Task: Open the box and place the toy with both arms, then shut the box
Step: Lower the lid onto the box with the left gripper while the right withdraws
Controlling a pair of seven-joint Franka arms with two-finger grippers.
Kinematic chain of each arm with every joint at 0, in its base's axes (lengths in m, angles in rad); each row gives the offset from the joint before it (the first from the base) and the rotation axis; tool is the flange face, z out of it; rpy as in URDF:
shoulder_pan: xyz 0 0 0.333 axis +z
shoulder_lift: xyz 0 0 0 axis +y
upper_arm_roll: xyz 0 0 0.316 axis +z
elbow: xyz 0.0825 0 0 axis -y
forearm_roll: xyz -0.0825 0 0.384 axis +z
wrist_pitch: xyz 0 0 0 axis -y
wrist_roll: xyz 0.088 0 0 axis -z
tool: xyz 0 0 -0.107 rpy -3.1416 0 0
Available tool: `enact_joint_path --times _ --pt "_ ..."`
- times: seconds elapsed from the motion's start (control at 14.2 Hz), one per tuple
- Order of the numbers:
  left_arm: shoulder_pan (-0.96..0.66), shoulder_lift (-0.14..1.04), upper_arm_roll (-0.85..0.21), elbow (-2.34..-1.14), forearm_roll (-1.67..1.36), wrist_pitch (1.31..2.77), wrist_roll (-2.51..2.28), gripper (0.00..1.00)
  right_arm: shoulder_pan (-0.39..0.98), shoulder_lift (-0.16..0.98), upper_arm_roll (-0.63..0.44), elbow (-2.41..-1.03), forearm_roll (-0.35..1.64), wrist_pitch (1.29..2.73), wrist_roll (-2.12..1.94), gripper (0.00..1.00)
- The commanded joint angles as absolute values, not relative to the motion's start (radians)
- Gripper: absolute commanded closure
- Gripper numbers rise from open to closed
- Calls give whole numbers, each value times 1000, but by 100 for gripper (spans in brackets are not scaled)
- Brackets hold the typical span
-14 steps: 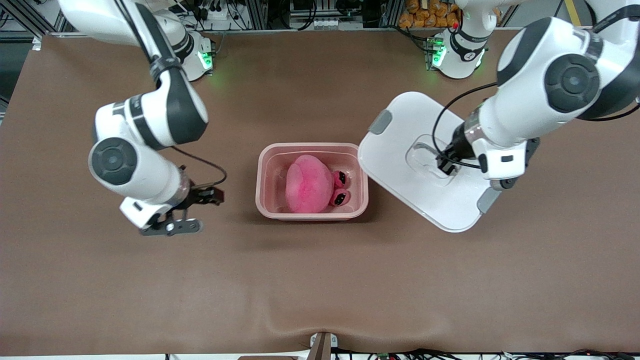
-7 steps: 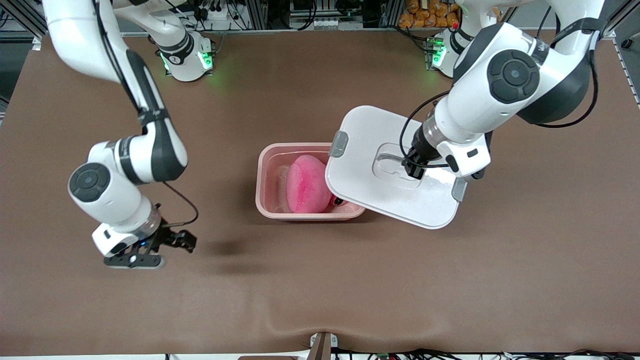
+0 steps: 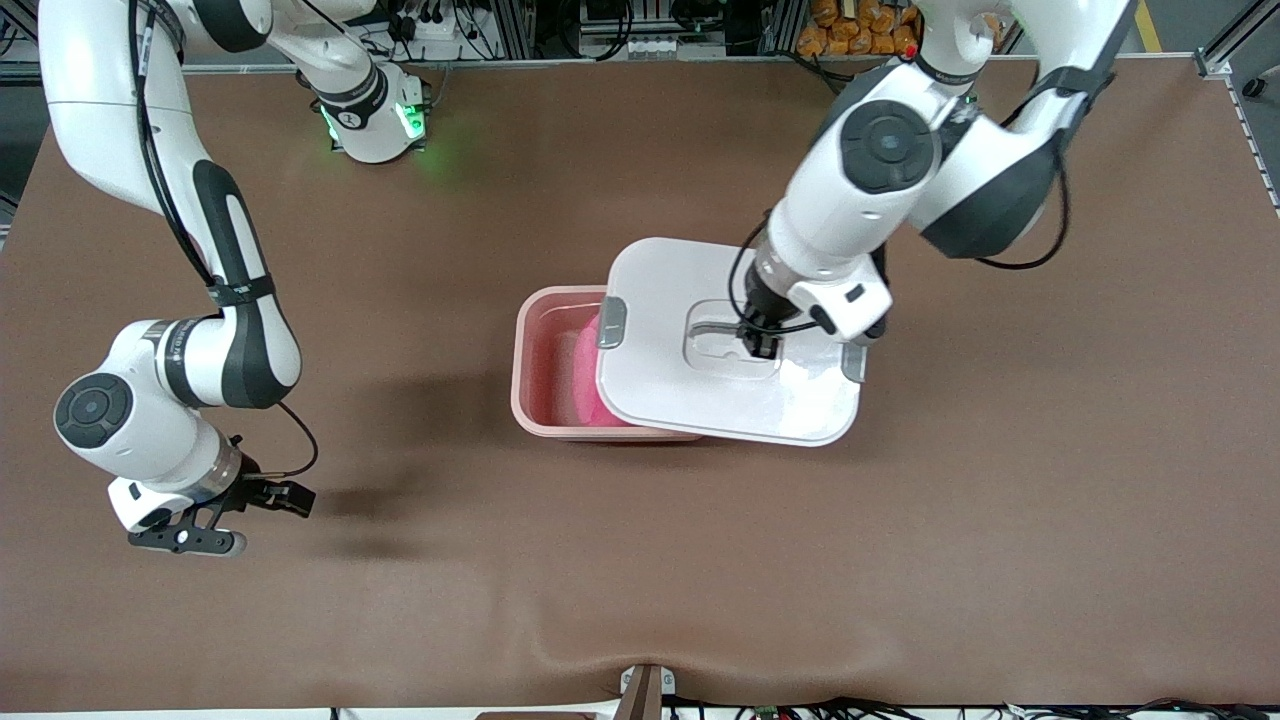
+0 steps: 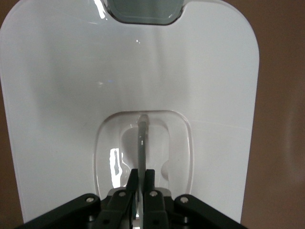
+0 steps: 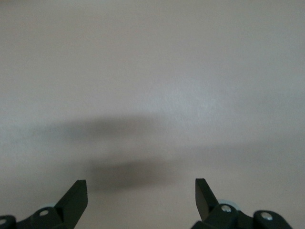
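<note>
On your brown tabletop (image 3: 640, 560) sits the pink box (image 3: 535, 385), mid-table. The white lid (image 3: 700, 400) hangs over most of it, leaving the toy (image 3: 588, 375) a pink sliver inside. Your left gripper (image 3: 757, 345) has its fingers (image 4: 131, 183) pinching the lid's grey handle (image 4: 142, 143). Your right gripper (image 3: 190, 535) is moving over bare tabletop toward its own end, fingers (image 5: 76, 195) spread. No writing is readable.

Even overhead light is falling on the brown table (image 3: 640, 560), leaving soft shadows beside the box (image 3: 545, 370) and the right gripper (image 3: 190, 535). Glare is streaking across the white lid (image 4: 143, 67) in the left wrist view. The right wrist view is showing a pale, washed-out tabletop with two blurred shadows
</note>
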State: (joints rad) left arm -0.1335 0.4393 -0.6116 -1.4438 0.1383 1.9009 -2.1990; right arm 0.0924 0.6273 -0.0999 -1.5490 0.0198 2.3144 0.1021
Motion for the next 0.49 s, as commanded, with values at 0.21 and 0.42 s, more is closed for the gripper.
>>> enact_joint_path --times 0.21,0.42 --pt "-230 514 -603 -1431 247 1989 -2357 100 48 287 -80 -1845 17 2180 97 0" --pt "-265 548 -603 -1430 293 2016 -2411 100 34 177 -78 -1905 20 2102 46 0"
